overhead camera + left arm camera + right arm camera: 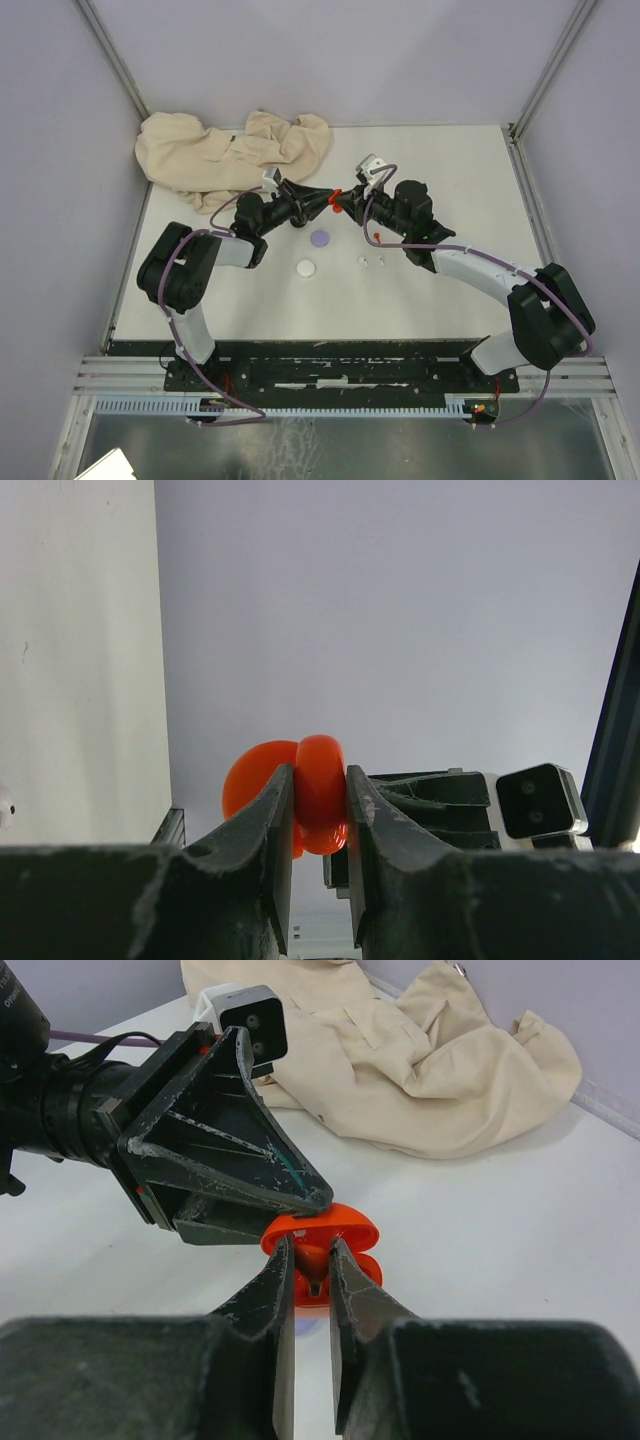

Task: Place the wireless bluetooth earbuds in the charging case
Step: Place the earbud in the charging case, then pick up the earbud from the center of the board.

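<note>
A red charging case [337, 197] hangs open above the table's middle, between my two grippers. My left gripper [325, 200] is shut on one half of the case [320, 780]; the other half [250, 778] sticks out below. My right gripper [312, 1260] meets it from the other side, shut on a small red earbud [314, 1270] that sits at the open case [335, 1222]. Two tiny white earbuds [372, 262] lie on the table below. Another red earbud lies there too.
A pale purple disc [320, 239] and a white disc [306, 268] lie on the table under the grippers. A crumpled beige cloth [235, 155] covers the back left corner. Grey walls close in the table at the back and sides.
</note>
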`<state>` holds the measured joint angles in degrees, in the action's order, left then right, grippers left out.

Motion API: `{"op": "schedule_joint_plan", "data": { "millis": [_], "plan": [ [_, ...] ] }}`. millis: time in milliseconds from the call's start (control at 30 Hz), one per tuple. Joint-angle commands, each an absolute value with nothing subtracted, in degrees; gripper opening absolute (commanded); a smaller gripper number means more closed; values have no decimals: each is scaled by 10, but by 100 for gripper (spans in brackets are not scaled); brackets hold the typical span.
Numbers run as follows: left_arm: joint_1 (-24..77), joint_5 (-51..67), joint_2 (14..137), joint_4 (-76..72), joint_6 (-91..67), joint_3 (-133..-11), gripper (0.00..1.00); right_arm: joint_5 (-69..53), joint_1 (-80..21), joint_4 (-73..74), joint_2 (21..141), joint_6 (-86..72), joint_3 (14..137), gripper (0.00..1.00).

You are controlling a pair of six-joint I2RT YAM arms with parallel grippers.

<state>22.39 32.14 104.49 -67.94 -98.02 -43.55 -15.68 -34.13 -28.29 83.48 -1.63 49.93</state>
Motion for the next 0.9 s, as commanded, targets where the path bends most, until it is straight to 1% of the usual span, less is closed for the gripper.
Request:
{"op": "schedule_joint_plan", "data": {
  "millis": [0,67,267,333,400,467,533,633,733,867],
  "plan": [
    [226,324,1049,-722,-1006,-458,3,-181,-346,-273,834,-13,514,24],
    [226,324,1052,-723,-1006,-460,3,-185,-346,-272,830,-16,515,33],
    [226,323,1059,-722,-1000,-461,3,-173,-346,-315,791,-43,499,52],
    [226,321,1062,-722,-997,-457,3,-147,-345,-328,769,-57,494,55],
    [225,319,1065,-723,-993,-454,3,-105,-344,-299,749,-61,503,59],
    [221,316,1068,-726,-989,-445,3,-45,-341,-224,735,-68,534,61],
    [213,316,1068,-733,-988,-434,3,21,-335,-110,737,-85,586,64],
    [198,320,1065,-743,-989,-416,3,100,-318,80,780,-107,688,64],
    [187,327,1057,-748,-987,-398,3,114,-300,237,861,-117,783,66],
    [180,337,1044,-751,-984,-377,3,80,-285,362,976,-118,868,67]
  ]
}}
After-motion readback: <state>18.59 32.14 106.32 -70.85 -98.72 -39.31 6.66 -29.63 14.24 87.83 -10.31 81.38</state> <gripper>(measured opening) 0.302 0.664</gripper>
